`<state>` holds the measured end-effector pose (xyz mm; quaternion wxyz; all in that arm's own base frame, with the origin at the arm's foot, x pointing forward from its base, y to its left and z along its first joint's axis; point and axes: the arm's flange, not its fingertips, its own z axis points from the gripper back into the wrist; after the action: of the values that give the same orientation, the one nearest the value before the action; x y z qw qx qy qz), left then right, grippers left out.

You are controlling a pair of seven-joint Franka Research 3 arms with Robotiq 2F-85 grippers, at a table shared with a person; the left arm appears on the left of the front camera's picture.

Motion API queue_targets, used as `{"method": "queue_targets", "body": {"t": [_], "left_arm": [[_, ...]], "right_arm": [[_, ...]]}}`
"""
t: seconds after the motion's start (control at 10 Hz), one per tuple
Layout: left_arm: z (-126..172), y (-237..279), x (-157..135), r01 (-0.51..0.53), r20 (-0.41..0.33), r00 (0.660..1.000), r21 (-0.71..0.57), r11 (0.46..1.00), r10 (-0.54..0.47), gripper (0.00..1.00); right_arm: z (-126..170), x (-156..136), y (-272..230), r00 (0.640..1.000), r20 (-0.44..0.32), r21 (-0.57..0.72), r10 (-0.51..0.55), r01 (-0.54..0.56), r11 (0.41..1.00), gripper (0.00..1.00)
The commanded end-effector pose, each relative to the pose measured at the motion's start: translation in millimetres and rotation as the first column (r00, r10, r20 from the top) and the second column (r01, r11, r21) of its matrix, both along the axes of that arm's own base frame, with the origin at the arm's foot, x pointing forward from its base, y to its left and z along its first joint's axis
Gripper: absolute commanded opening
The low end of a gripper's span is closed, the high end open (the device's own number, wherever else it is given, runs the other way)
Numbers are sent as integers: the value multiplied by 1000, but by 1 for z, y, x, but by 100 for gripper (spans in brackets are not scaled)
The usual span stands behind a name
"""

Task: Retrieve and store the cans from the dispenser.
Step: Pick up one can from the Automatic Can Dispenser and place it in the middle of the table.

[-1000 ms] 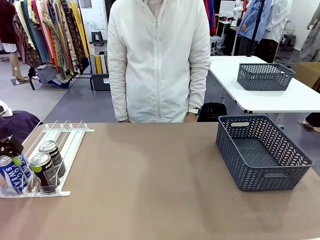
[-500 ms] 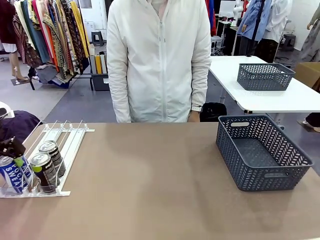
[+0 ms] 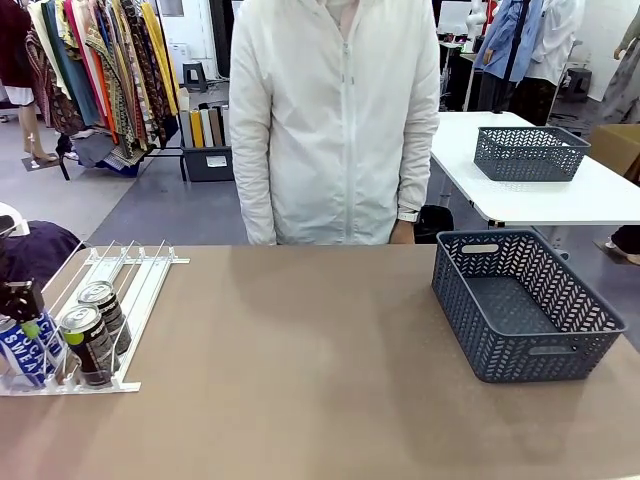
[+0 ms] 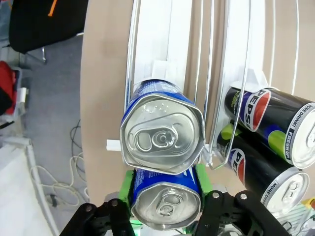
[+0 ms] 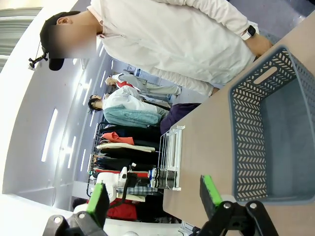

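Clamping front blue can (image 4: 165, 209) between left gripper (image 4: 165, 183) fingers at dispenser (image 3: 125, 265) low end; upright, long axis along fingers, second blue can (image 4: 161, 135) just behind. Holding right gripper (image 5: 153, 196) wide open, empty, near basket (image 3: 540, 352).

Grey basket (image 3: 530, 362) right on table (image 3: 300, 370) — person (image 3: 335, 120) behind.

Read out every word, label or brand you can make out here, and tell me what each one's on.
"SWEAT", partly hidden: blue can in the dispenser, gripped by the left claw.
"EPS", cut off by a rail: upper black can.
"MORE DRINK!", as far as I can tell: small print near that can's rim.
Lower black can: lettering mostly hidden.
Background label: too small to read.
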<state>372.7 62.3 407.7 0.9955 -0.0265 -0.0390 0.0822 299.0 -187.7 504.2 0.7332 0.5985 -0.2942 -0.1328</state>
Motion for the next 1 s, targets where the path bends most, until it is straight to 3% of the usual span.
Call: {"method": "queue_targets", "body": {"t": [0.0,0.5,0.7,0.9], "left_arm": [[-18,-10,-20,-7,15,1000,-1,1000,7,0],[-7,-15,-26,19,41,999,1,1000,-19,0],[36,-26,-37,87,127,988,39,995,-92,0],[93,-38,-55,178,118,975,74,981,-186,0]], "right_arm": [[3,3,-1,1000,25,10,-4,3,1000,100],[3,3,-1,1000,25,10,-4,3,1000,100],[3,3,-1,1000,25,10,-4,3,1000,100],[3,3,-1,1000,25,10,-4,3,1000,100]]}}
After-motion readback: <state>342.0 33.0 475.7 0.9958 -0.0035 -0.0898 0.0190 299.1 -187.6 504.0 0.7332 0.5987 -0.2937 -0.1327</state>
